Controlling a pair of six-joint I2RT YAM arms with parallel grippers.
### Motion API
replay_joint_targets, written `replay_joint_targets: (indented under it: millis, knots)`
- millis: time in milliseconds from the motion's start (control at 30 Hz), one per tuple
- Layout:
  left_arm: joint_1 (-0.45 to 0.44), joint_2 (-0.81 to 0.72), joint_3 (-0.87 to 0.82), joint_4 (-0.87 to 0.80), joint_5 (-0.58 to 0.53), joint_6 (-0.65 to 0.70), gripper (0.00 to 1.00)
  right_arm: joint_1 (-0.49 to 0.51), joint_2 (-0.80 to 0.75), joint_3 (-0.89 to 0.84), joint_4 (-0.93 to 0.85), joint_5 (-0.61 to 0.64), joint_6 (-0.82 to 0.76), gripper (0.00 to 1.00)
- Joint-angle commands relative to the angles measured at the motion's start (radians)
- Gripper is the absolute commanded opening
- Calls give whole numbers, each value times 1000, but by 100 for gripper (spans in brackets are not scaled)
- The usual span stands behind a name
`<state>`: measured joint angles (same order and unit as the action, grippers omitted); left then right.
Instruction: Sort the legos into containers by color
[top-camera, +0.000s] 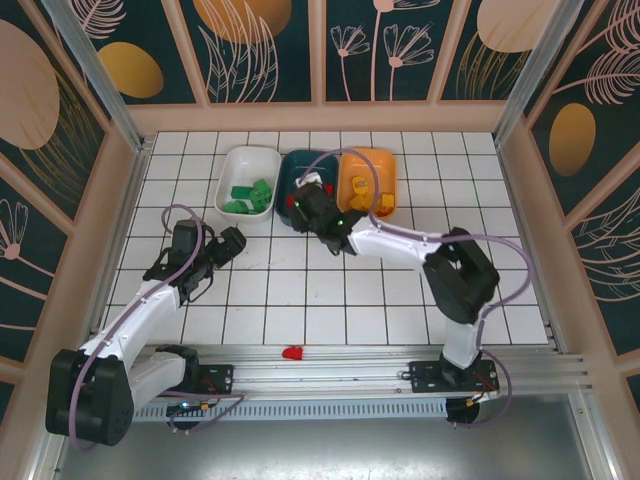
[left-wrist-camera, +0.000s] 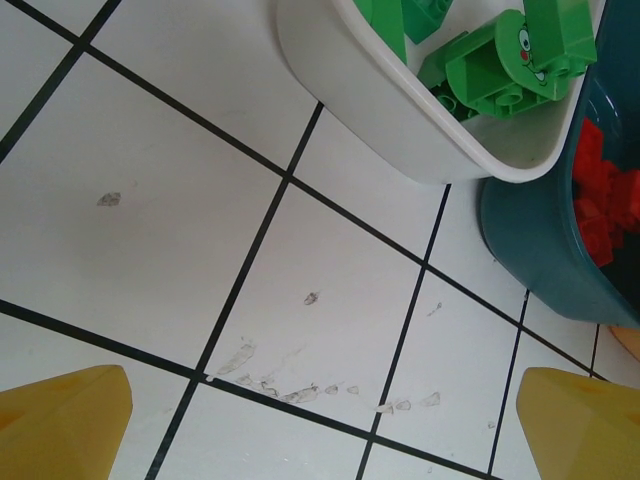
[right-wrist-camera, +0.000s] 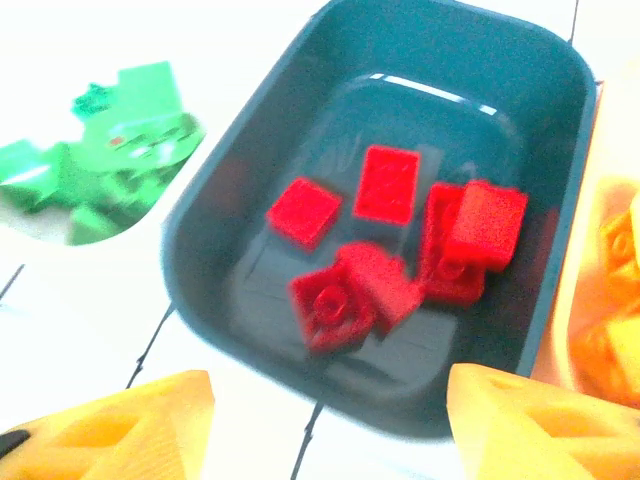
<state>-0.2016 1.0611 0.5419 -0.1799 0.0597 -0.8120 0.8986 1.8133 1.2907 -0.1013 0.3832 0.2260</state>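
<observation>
The right gripper (right-wrist-camera: 330, 425) hangs over the dark teal tray (right-wrist-camera: 230, 180), fingers partly open, holding nothing. The red legos (right-wrist-camera: 385, 185) lie in that tray, just ahead of its fingers. The left gripper (left-wrist-camera: 320, 425) is spread wide and empty too, with the white tray (left-wrist-camera: 400, 130) of green legos (left-wrist-camera: 490, 75) just ahead of it.

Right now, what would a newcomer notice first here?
Three sorted trays at the back: white tray with green bricks, dark teal tray with red bricks, orange tray with yellow-orange bricks. The right gripper hangs open over the teal one. One stray red brick lies at the near edge.
</observation>
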Motion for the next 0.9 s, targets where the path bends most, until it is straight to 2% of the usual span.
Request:
replay_joint_targets:
  millis: [0, 200, 333, 467, 667, 733, 867]
  knots:
    - [5, 12, -24, 45, 20, 4, 99, 90, -103, -94, -97, 29, 88, 62]
    - [5, 12, -33, 59, 32, 7, 99, 228, -246, -264, -250, -163, 180, 59]
    - [6, -7, -49, 61, 28, 10, 98, 414, -286, -340, -268, -198, 119, 56]
    - [5, -16, -61, 68, 46, 1, 99, 533, -274, -358, -279, -223, 100, 49]
    - [6, -62, -78, 63, 54, -7, 98, 604, -228, -356, -282, -313, 72, 50]
    - [5, -78, -82, 62, 56, -9, 98, 621, -210, -347, -279, -307, 60, 54]
    - [5, -89, -86, 50, 55, -6, 98, 625, -157, -331, -278, -308, 30, 55]
